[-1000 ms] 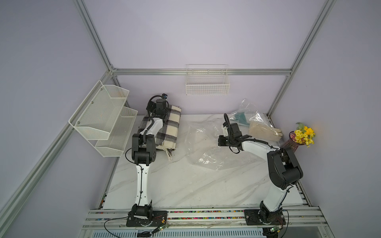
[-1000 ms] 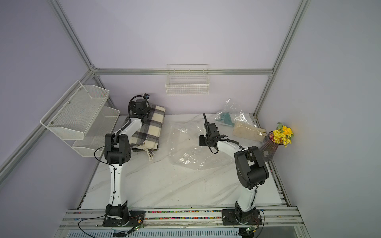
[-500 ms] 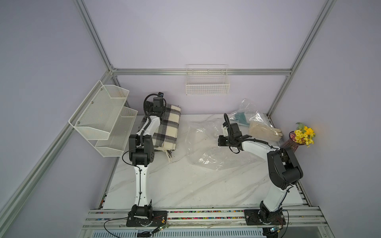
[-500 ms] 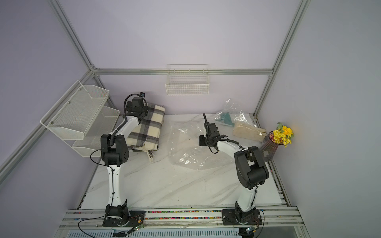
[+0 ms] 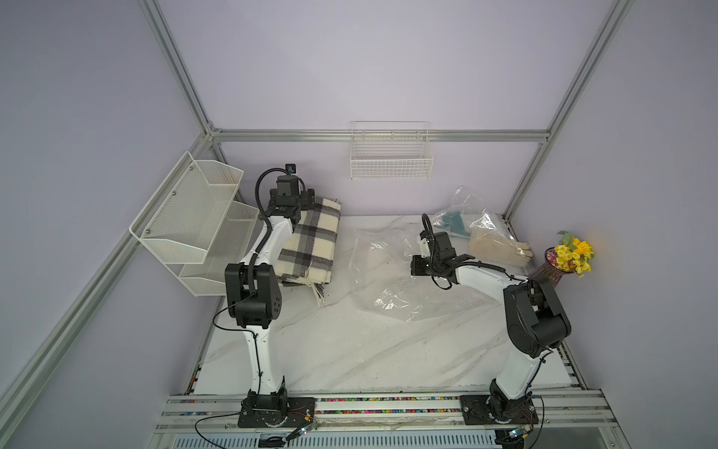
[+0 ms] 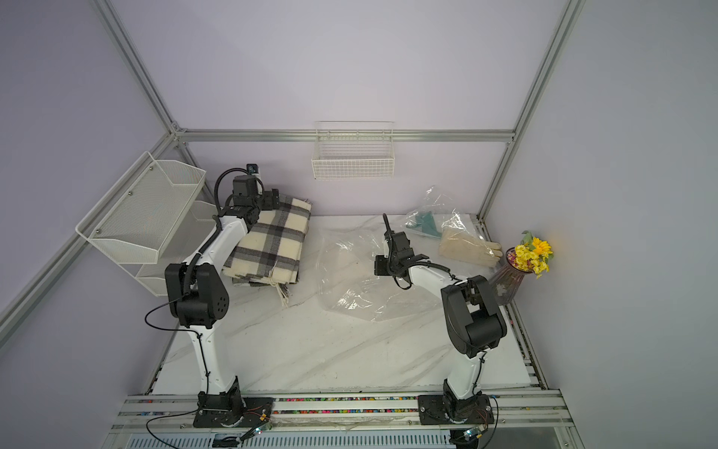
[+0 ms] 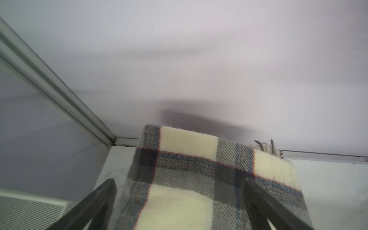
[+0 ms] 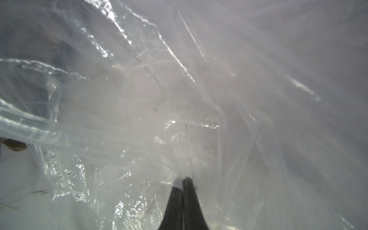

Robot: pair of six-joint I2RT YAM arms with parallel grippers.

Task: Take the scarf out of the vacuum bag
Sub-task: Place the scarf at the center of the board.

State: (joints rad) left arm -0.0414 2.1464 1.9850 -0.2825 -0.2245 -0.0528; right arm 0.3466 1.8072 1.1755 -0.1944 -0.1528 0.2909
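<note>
The scarf (image 5: pixel 311 245) (image 6: pixel 272 245), cream with grey plaid, lies folded on the table at the back left, outside the vacuum bag (image 5: pixel 384 280) (image 6: pixel 349 280). The bag is crinkly clear plastic spread across the middle of the table. My left gripper (image 5: pixel 307 196) (image 7: pixel 179 181) hangs open over the scarf's (image 7: pixel 189 189) far end by the back wall, holding nothing. My right gripper (image 5: pixel 415 268) (image 8: pixel 184 179) is shut on a fold of the bag's plastic (image 8: pixel 139 99) at the bag's right side.
A white mesh shelf (image 5: pixel 194 217) juts from the left wall beside the left arm. A wire basket (image 5: pixel 390 155) hangs on the back wall. A smaller clear bag with a teal item (image 5: pixel 454 223), cream gloves (image 5: pixel 497 247) and a flower vase (image 5: pixel 563 260) crowd the back right.
The left arm has swung its elbow to the left and drawn the open gripper back toward the scarf's far left end. The right arm and the bag have not moved.
</note>
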